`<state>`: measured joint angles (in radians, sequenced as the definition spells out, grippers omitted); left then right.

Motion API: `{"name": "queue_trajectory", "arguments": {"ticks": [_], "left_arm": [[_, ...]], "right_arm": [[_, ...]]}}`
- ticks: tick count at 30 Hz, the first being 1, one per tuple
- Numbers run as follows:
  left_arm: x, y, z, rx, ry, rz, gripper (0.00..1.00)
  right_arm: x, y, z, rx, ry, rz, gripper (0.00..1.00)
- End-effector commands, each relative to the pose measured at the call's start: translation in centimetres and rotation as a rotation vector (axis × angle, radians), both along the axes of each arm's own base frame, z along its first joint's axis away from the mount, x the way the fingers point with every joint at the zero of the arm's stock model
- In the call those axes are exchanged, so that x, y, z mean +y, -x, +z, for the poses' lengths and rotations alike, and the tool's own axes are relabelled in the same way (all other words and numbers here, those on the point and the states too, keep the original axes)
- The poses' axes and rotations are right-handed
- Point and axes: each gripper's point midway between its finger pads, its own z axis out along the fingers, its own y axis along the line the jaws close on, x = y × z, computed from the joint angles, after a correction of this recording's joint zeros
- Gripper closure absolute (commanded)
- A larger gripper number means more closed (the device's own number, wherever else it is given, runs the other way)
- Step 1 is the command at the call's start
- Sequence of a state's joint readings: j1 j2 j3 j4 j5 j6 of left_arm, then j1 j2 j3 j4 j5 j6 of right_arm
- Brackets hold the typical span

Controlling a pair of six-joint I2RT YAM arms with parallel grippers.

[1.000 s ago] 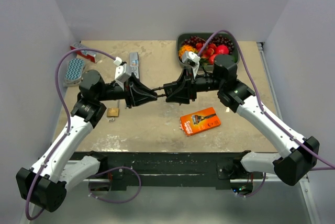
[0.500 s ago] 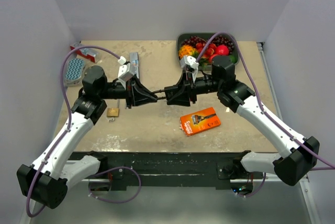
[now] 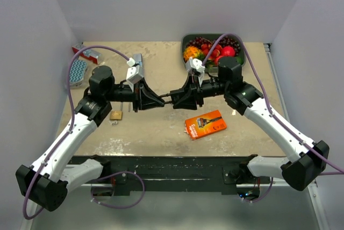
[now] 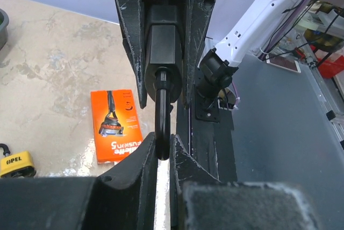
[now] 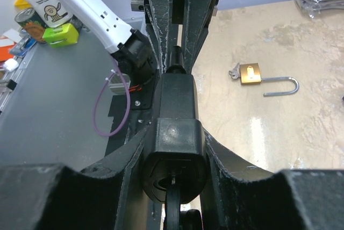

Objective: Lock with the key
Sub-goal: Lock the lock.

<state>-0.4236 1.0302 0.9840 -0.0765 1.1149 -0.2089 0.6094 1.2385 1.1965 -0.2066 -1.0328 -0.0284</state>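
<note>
1. While the two grippers meet tip to tip above the table (image 3: 161,58), the right gripper (image 5: 176,133) clamps the body of a black padlock (image 5: 174,101) between its fingers.
2. The left gripper (image 4: 163,146) pinches that padlock's shackle (image 4: 162,106) at its bend.
3. A brass padlock (image 3: 115,115), shackle open, lies on the table well to the left of the left fingertips, keys (image 5: 234,70) beside it.
4. An orange razor box (image 3: 205,124) lies below the right fingers.
</note>
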Motion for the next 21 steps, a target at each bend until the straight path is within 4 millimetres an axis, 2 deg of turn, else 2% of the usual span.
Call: {"name": "queue_trajectory", "arguments": {"ticks": [1, 7, 13, 21], "left_arm": [[-1.6, 0.7, 3.6, -0.137, 0.079, -0.033, 1.0], [-2.6, 0.4, 4.8, -0.181, 0.115, -0.046, 1.0], [-3.6, 1.3, 6.1, -0.178, 0.156, -0.094, 1.0], [-4.2, 1.3, 8.2, -0.201, 0.207, -0.097, 1.0]], "right_arm": [[1.8, 1.8, 2.8, -0.101, -0.069, 0.077, 1.0], [2.6, 3.4, 2.0, -0.059, -0.056, 0.125, 1.0], [3.4, 3.6, 1.6, -0.027, -0.055, 0.139, 1.0], [4.1, 4.7, -0.8, -0.016, -0.008, 0.178, 1.0]]}}
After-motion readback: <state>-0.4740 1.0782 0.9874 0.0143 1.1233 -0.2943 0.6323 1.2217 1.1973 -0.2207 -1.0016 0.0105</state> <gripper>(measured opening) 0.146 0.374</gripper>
